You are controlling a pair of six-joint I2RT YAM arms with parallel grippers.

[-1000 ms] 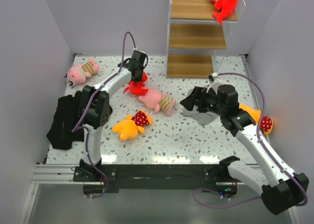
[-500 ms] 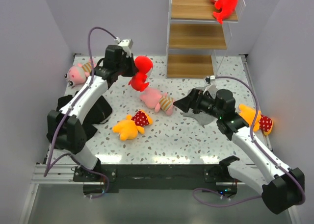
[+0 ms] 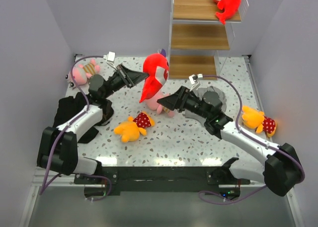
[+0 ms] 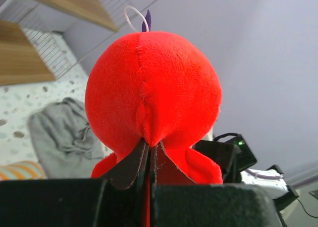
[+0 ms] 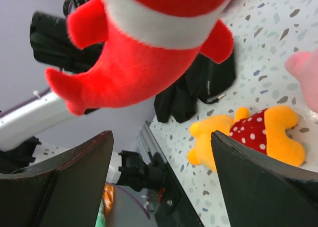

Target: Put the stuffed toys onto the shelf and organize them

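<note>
Top view: the left gripper [image 3: 140,77] is clamped on a red-and-white plush toy [image 3: 155,75], held aloft over mid-worktop, near the white-framed wooden shelf [image 3: 198,37] at the far edge. The right gripper [image 3: 164,103] gapes just beneath.

Left wrist: fingers [image 4: 126,167] pinch the toy's red underside.

Right wrist: jaws apart, with a yellow-orange plush [image 5: 248,137] on the worktop below.

left gripper [image 3: 141,78] holding red-and-white toy [image 3: 155,72], midair

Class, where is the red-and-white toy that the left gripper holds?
Top view: the red-and-white toy hangs mid-table in the left gripper, just left of the shelf.
</note>
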